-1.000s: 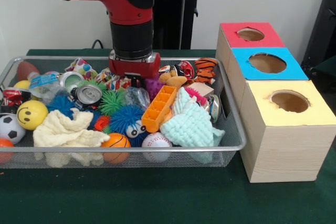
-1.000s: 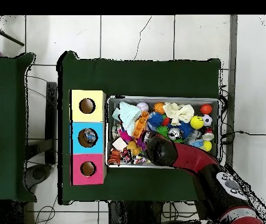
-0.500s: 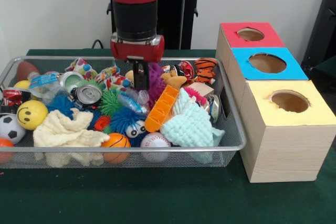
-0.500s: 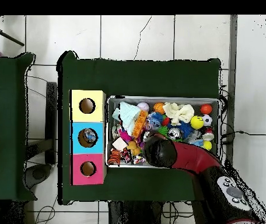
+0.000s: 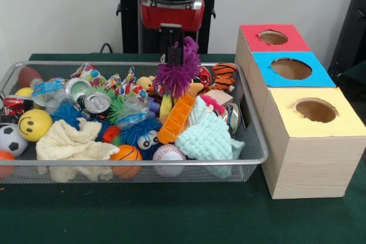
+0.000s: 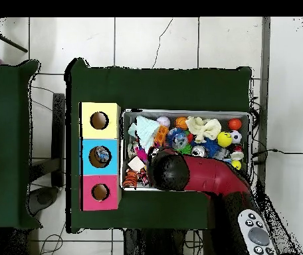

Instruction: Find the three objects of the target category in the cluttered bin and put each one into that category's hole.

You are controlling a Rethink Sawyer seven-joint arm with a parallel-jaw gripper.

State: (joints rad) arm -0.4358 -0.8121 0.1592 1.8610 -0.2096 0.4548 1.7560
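1. The bin, a silver wire-mesh basket, sits on the green bench, filled with mixed toys; in the overhead view the bin lies just beside the row of three boxes.
2. One see-through bottle with a blue label lies at the bin's left end in the front view, next to a silver can. A second crumpled clear bottle lies near the bin's middle, beside a green spiky ball. A third bottle cannot be made out in the clutter.
3. The hole in the red-topped box is the farthest of the three in the front view; nothing can be seen inside it. In the overhead view the same hole is in the box nearest the robot.
4. The claw hangs above the bin's middle, its fingers pressed onto a purple spiky ball, which hangs clear of the pile, above an orange tray.
5. Blue-topped box and yellow-topped box stand in line with the red one, touching.
6. In the overhead view the red arm covers the bin's near side.
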